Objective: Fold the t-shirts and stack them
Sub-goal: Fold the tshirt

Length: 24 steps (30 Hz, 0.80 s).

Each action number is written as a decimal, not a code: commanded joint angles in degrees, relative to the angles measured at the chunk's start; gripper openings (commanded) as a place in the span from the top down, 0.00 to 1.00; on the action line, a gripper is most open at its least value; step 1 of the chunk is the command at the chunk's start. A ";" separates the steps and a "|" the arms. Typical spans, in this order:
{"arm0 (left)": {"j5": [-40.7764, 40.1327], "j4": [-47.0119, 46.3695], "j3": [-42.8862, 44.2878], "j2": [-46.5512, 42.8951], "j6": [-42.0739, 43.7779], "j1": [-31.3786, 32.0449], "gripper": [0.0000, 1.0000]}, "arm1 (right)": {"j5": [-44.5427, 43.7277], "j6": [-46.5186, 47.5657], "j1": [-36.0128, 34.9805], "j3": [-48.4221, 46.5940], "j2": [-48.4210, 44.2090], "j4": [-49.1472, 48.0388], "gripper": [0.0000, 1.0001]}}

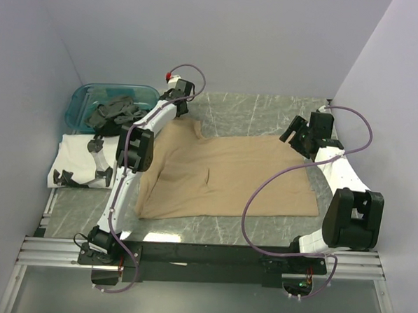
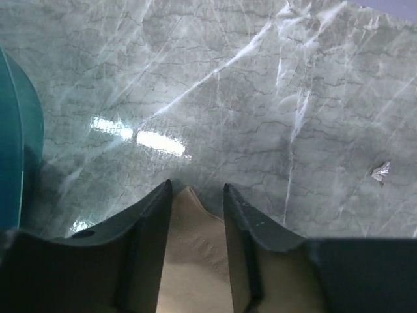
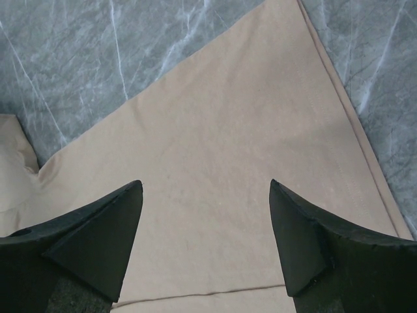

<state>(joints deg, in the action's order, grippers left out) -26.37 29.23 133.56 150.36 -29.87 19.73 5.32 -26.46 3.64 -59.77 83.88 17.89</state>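
Tan t-shirt (image 1: 229, 177) corner seemingly between left gripper (image 2: 195, 190) jaws.

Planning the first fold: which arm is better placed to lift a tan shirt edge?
Left. Its gripper already straddles the tan shirt edge, jaws narrow; right gripper hovers wide open above flat cloth.

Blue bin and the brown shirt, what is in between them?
In the top view, the left arm stretches between the blue bin and the brown shirt. A bit of marble table shows there too.
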 commanded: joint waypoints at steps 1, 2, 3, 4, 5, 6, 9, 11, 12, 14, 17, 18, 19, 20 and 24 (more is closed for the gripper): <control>0.80 1.35 -1.10 -1.03 -1.33 0.14 0.60 | 0.65 0.36 0.58 -0.17 -0.12 -2.07 0.16; 0.88 1.44 -1.80 -1.39 -1.42 0.14 0.62 | 0.65 0.27 0.67 -0.17 -0.12 -2.16 0.16; 0.88 1.79 -2.33 -1.65 -1.51 0.14 0.66 | 0.74 0.27 0.67 -0.17 -0.12 -2.16 0.16; 0.71 2.31 -2.77 -1.91 -1.51 0.14 0.70 | 0.74 0.18 0.75 -0.17 -0.03 -1.90 0.16; 0.62 3.62 -2.86 -1.92 -1.60 0.22 0.72 | 0.66 0.09 0.76 -0.35 0.06 -1.81 0.16; 0.62 4.07 -2.95 -2.09 -1.34 0.23 0.74 | 0.65 0.09 0.76 -0.18 0.06 -1.81 0.16; 0.35 6.09 -3.56 -2.27 -1.07 0.23 0.85 | 0.39 -0.09 0.93 -0.44 0.50 -1.46 0.16; 1.75 6.36 -4.44 -2.97 -0.63 0.23 0.99 | 0.04 -0.26 0.93 -0.61 0.67 -1.10 0.16; 2.46 5.40 -4.88 -3.41 0.33 0.23 1.00 | 0.04 -0.43 0.93 -0.70 0.94 -1.10 0.16; 4.22 3.91 -6.90 -5.77 1.21 0.23 1.00 | -0.66 -0.35 1.02 -1.92 1.99 -0.58 0.17; 5.44 -0.57 -9.71 -9.82 1.83 0.23 1.00 | -2.59 0.27 1.02 -5.08 5.66 1.61 0.17; 5.89 -1.63 -10.76 -10.78 2.27 0.23 1.00 | -3.21 0.44 1.02 -8.23 7.16 2.58 0.17; 6.33 -3.12 -11.03 -12.36 2.44 0.31 0.99 | -4.08 0.62 1.02 -9.91 8.74 3.89 0.17; 7.29 -3.91 -11.47 -13.07 2.88 0.23 1.00 | -5.14 0.53 1.02 -11.50 11.98 4.52 0.17; 8.87 -6.11 -13.67 -15.62 3.59 0.31 1.00 | -13.82 0.97 1.11 -22.04 20.43 7.77 0.17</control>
<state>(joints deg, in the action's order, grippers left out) -20.34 27.20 120.90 141.12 -28.05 19.75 -0.69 -26.17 4.19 -75.33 100.47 23.27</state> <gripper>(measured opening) 0.015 0.830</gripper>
